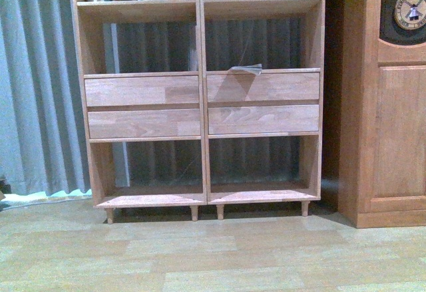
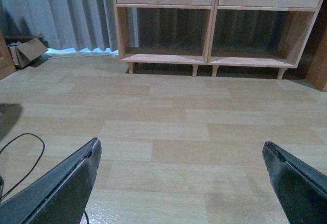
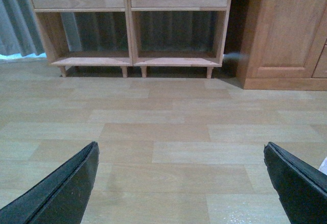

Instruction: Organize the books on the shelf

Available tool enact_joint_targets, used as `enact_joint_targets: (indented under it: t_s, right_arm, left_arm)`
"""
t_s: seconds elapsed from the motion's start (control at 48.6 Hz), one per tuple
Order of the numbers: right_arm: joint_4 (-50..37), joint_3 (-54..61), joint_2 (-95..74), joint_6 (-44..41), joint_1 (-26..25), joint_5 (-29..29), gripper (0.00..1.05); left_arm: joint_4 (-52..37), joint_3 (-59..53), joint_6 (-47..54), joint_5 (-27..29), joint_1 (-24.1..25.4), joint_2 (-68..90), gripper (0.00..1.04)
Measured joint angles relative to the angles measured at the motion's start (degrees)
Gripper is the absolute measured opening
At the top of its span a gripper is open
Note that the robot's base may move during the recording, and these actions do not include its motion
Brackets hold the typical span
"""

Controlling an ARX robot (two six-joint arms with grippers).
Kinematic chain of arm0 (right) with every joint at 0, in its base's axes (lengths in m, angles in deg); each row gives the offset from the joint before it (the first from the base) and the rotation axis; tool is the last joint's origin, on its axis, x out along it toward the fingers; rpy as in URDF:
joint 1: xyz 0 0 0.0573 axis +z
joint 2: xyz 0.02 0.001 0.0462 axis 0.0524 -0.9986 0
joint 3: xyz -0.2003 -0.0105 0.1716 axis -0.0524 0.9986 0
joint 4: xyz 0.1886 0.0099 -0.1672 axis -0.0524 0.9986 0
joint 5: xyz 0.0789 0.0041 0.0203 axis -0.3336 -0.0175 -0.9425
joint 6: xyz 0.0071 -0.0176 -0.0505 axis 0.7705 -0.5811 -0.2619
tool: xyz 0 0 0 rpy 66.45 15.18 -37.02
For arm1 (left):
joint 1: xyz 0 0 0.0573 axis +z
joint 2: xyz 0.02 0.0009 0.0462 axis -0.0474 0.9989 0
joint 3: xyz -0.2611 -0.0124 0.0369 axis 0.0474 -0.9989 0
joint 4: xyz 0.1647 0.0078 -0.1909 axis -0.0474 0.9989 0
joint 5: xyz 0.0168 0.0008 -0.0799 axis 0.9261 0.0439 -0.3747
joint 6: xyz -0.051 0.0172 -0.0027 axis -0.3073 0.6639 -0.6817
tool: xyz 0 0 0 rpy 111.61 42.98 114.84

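Standing at twelve o'clock from the robot, the shelf (image 1: 200,165) is seen with its four drawer fronts shut. A brown cabinet (image 1: 393,132) is set at its three o'clock side. None of the books can be positively identified in any view. A thin pale sheet-like item (image 1: 245,69) is noted lying flat just above the upper right drawer, at one o'clock from the centre of the front view. Whether it is a book cannot be told.

The left claw (image 2: 180,145) is spread wide with nothing between its fingers (image 2: 66,183), and is held over the floor (image 2: 168,117). The right claw (image 3: 180,146) is likewise spread and empty. Neither arm appears in the front view.

The step in hand is judged to be locating and approaching a book, with little of the task done. It is advised that a book be found first. The grip is best taken near mid-spine, so that a thin paperback is not bent.
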Motion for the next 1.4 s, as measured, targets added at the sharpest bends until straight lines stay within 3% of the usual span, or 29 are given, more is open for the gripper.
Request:
enact_joint_targets:
  t_s: [1.4]
  right_arm:
    - [0.0,0.0,0.0,0.0,0.0,0.0,0.98]
  left_arm:
    - [0.0,0.0,0.0,0.0,0.0,0.0,0.97]
